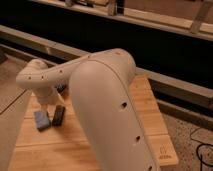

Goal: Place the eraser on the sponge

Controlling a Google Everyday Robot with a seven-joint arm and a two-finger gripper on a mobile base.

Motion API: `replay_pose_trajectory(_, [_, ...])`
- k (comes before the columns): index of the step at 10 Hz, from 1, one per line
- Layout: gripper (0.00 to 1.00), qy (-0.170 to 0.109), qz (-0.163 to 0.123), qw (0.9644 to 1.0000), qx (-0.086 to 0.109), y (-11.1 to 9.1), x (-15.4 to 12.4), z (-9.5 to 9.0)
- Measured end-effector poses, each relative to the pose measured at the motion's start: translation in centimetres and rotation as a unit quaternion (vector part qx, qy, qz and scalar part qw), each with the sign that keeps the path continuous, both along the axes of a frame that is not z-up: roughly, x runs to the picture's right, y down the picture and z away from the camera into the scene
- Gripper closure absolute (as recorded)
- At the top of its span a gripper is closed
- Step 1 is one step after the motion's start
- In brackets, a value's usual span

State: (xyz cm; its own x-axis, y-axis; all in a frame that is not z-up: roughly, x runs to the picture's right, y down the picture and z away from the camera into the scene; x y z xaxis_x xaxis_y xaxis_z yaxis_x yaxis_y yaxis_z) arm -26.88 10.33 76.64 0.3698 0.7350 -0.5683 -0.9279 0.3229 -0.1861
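Eraser [59, 115]: black bar lying flat on the wood table [148, 106], left part of the top, long side running roughly away from the camera and tilted a bit.
Sponge [42, 120]: blue-grey block, also flat on the table, just left of the eraser. They're side by side, super close; can't tell if they actually touch.
Eraser vs sponge: eraser is on the bare wood, not on the sponge.
Gripper [51, 101]: down low at the tip of the arm, right above the far ends of the eraser and sponge. Honestly can't tell whether it's open or closed, or whether it's got hold of anything; the wrist blocks most of it.
Arm [105, 100]: big cream thing that fills the middle of the view, bent over to the left and covering a lot of the table.
Dark thing [62, 89]: peeks out behind the wrist, can't make out what it is.
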Motion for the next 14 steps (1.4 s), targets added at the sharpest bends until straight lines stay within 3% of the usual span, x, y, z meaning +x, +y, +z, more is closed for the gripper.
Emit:
replay_pose_trajectory(8, [0.35, 0.094, 0.028, 0.9949, -0.022, 1.7, 1.5, 2.1])
replay_pose_trajectory(14, [0.35, 0.056, 0.002, 0.9977, -0.038, 3.0, -0.5, 4.3])
